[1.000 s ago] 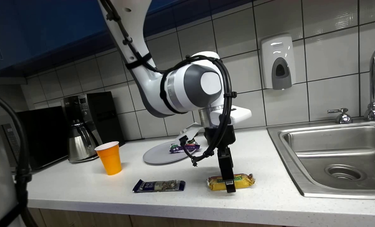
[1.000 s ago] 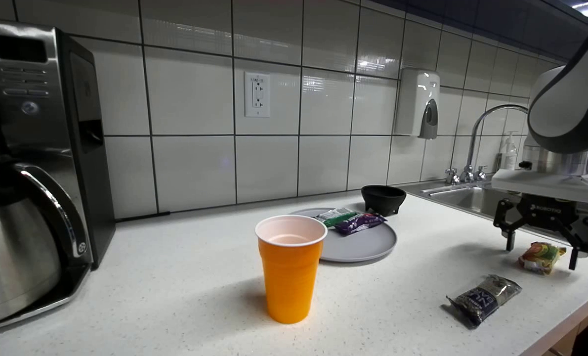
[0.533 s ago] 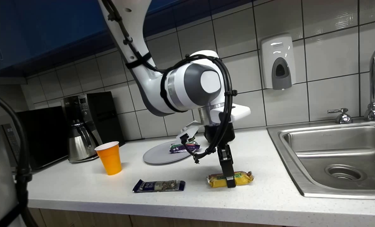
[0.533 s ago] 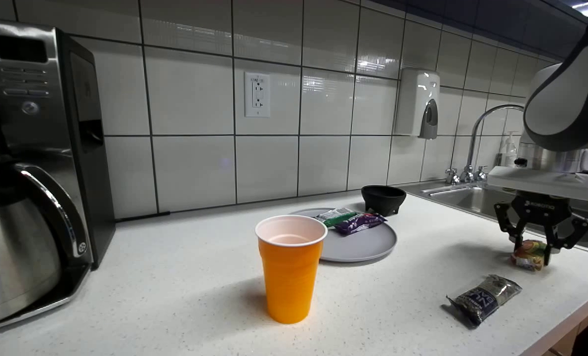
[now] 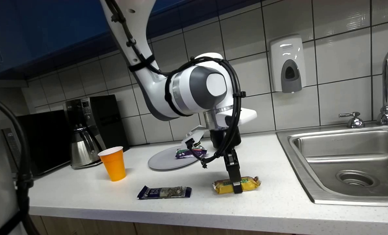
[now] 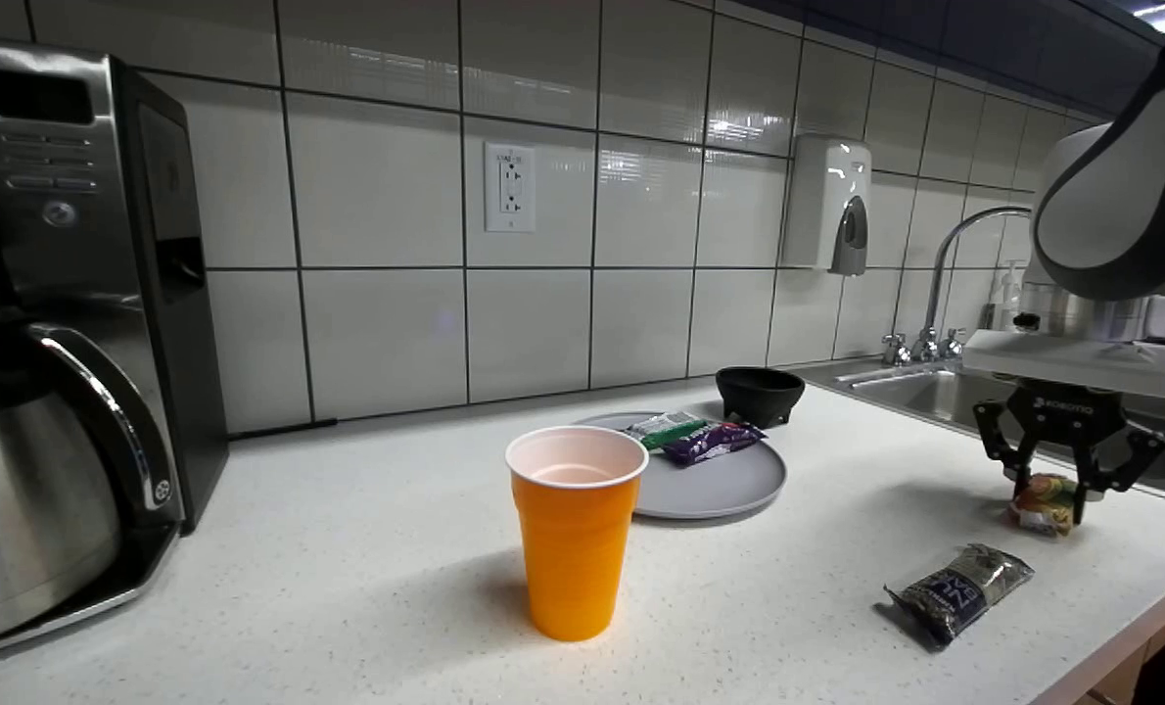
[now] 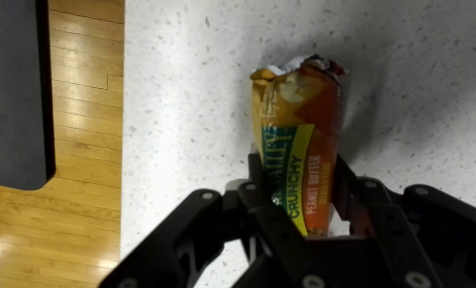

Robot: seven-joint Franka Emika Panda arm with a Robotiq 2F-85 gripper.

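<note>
Two fingers (image 7: 256, 170) are clamped on the long sides of the yellow bar (image 7: 298, 140), and the claw (image 6: 1049, 497) is closed on it, the bar pinched across its width! In an exterior view the hold is seen to be taken near its middle, so heavy tilt seems unlikely. Whether the underside is lifted off the counter (image 5: 128, 202) can't be told; it's very low. There's the danger: with any dip, the fingers could be scraped on that surface and the bar shoved askew. "Crunchy" can be read on it, so by too hard a squeeze it could be crumbled; by too light a one, the bar, likely slick, could be let slip.

And mind the neighbours! Near the claw, on the side away from the sink (image 5: 298, 163), a dark bar (image 5: 164, 192) is laid flat, easily knocked by a low sideways sweep. Farther that way an orange cup (image 6: 578, 558) is placed, likely light and readily toppled if brushed by the arm (image 5: 200, 88). Nearer the wall (image 6: 377, 323) than the claw, a green bar (image 6: 668, 431) and a purple bar (image 6: 710, 443) are held on a grey plate (image 6: 710, 494), dislodged, perhaps, by too low a pass.
</note>
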